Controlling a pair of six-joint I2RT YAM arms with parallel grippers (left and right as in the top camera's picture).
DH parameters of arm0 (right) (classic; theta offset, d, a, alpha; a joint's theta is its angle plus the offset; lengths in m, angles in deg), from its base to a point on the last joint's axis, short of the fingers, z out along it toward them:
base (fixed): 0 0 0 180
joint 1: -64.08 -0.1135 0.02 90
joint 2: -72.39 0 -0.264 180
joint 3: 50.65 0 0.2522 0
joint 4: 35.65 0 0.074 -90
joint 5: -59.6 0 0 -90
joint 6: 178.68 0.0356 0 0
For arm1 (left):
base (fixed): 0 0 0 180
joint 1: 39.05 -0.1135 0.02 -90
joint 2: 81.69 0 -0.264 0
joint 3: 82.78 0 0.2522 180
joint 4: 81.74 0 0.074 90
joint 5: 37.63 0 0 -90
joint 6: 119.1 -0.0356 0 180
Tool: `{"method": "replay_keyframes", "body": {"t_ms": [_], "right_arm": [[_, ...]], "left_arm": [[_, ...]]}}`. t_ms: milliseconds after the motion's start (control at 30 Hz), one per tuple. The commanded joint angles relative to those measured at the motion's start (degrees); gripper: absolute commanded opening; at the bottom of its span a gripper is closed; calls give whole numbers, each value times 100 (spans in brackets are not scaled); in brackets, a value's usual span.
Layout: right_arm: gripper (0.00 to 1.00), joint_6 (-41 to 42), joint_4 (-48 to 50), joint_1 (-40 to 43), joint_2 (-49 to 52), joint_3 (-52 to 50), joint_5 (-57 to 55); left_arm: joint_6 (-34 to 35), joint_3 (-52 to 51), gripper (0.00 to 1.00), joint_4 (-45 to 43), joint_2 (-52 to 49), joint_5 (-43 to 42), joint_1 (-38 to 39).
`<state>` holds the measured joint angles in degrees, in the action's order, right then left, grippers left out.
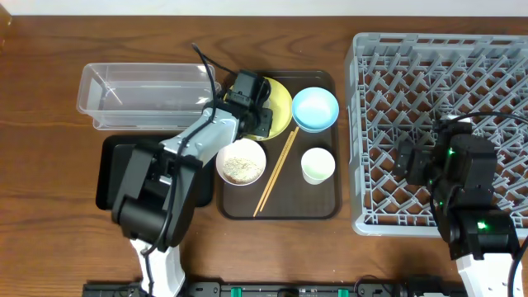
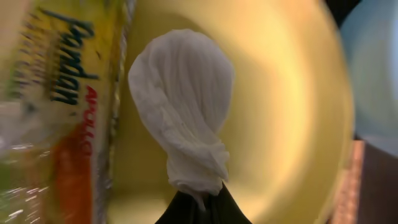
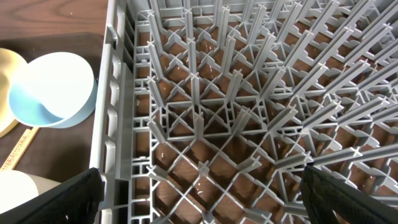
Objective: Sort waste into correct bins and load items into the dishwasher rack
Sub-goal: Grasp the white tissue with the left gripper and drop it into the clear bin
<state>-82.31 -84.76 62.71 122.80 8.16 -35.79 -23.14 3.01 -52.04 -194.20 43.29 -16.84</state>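
Note:
My left gripper (image 1: 257,109) is over the round yellow plate (image 1: 283,106) on the brown serving tray. In the left wrist view its jaws (image 2: 199,202) are shut on the tail of a crumpled white paper piece (image 2: 180,106) over the plate (image 2: 286,124), beside the green-yellow snack wrapper (image 2: 68,106). The white bowl (image 1: 241,162) holds rice grains. The light blue bowl (image 1: 315,109), small white cup (image 1: 318,165) and chopsticks (image 1: 276,172) lie on the tray. My right gripper (image 3: 202,199) is open and empty above the grey dishwasher rack (image 1: 437,82).
The clear plastic container (image 1: 140,95) stands at the back left. The black tray (image 1: 107,169) lies in front of it, partly under my left arm. The brown serving tray (image 1: 330,206) sits between them and the rack. The blue bowl (image 3: 53,87) shows left of the rack wall (image 3: 109,124).

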Motion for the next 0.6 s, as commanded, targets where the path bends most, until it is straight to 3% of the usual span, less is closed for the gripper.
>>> {"method": "replay_keyframes", "body": {"t_ms": [0, 200, 367, 433, 500, 567], "right_arm": [[99, 44, -9, -52, -11, 136, -17], [99, 44, -9, -52, -11, 136, -15], [99, 44, -7, -52, -11, 136, -15], [99, 44, -7, -52, -11, 136, -15], [99, 44, -7, -52, -11, 136, -15], [99, 44, -7, -52, -11, 136, -15]], "left_arm": [[-11, 66, 6, 0, 822, -13, -122], [184, 66, 7, 55, 1606, 535, -782], [188, 57, 11, 116, 1554, 568, -1497], [186, 57, 17, 142, 1462, 568, -1661], [186, 57, 29, 177, 1357, 568, -1803], [186, 57, 32, 197, 1287, 568, -1891]]}}
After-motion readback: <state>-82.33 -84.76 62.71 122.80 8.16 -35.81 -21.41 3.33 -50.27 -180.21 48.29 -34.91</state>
